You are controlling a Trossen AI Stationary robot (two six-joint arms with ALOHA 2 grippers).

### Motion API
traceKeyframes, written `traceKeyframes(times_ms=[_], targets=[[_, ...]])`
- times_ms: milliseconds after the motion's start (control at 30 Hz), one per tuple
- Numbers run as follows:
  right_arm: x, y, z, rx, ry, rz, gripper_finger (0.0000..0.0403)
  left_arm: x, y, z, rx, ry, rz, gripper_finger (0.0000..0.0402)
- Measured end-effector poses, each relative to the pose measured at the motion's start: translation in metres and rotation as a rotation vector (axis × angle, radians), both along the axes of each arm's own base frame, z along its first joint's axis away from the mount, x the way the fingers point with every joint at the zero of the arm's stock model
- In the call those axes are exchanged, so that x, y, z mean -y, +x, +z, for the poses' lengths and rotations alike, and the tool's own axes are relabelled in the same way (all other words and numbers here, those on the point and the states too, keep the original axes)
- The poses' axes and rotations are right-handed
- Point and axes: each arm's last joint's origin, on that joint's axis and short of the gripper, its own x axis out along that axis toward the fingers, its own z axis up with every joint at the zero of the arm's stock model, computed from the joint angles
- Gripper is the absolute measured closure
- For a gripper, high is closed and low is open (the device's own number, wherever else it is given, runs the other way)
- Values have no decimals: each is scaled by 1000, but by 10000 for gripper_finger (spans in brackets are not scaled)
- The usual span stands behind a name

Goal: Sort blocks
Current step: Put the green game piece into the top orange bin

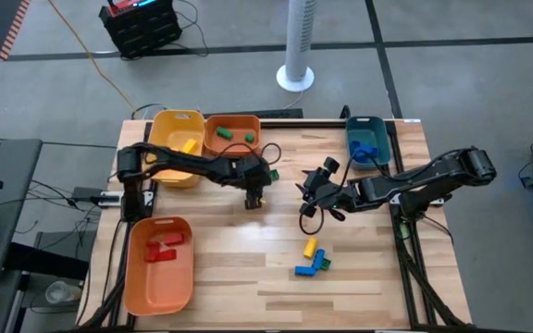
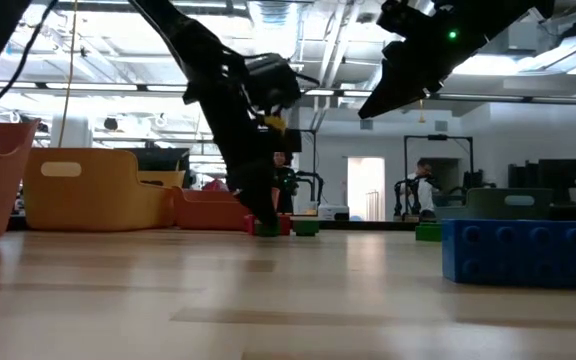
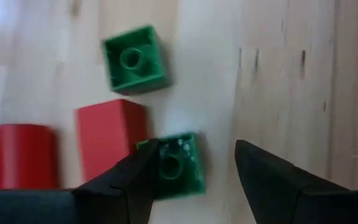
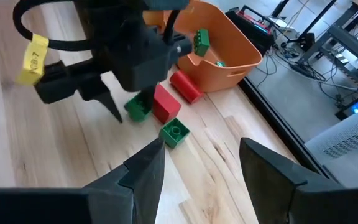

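We see the left pincer (image 3: 191,177) down at desk (image 1: 248,268) level near the orange bin (image 1: 233,136) w/ green blocks inside, fingers spread apart, nothing gripped. One finger (image 3: 135,180) overlaps a green block (image 3: 178,165) lying hollow-side up; a red block (image 3: 109,134) sits touching that green one, a second red block (image 3: 23,155) just beside it, and another green block (image 3: 134,58) lies a bit apart, also hollow side up. In the right wrist view the same group shows under the left arm: green, red, red cylinder-ish piece, plus the loose green block (image 4: 174,132) closest to the cam.

Right pincer (image 4: 197,165) hangs above the desk mid-area, fingers apart, empty. A yellow tag (image 4: 33,58) is wrapped on the left arm's cable; writing on it looks like "7" but we can't read it for sure.

Other blocks: yellow/blue/green cluster (image 1: 312,258) toward the front of the desk, well apart from both arms. Red blocks (image 1: 165,246) sit in the front-left orange bin (image 1: 146,287), a yellow one in the yellow bin (image 1: 176,129), a blue one in the teal bin (image 1: 366,129). Low view: big blue brick (image 2: 516,251) close to the cam, no brand readable.
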Motion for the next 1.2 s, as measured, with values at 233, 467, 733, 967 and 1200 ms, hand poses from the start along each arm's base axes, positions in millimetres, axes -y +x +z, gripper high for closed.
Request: traceKeyframes(times_ms=[233, 467, 733, 967, 1200], targets=[[1, -1, -1, -14, -2, -3, 184, 14, 4, -7, -69, -30, -47, 198], [3, 0, -1, -13, -2, -9, 184, 30, 3, -4, -99, 1, -111, 198], [2, 0, -1, -10, -1, -6, 184, 29, 6, -10, -117, 80, -128, 216], [2, 0, -1, -8, 0, -7, 184, 28, 8, -8, -70, 92, -80, 288], [2, 0, -1, -6, 9, -4, 184, 28, 2, -4, -101, 84, -48, 300]])
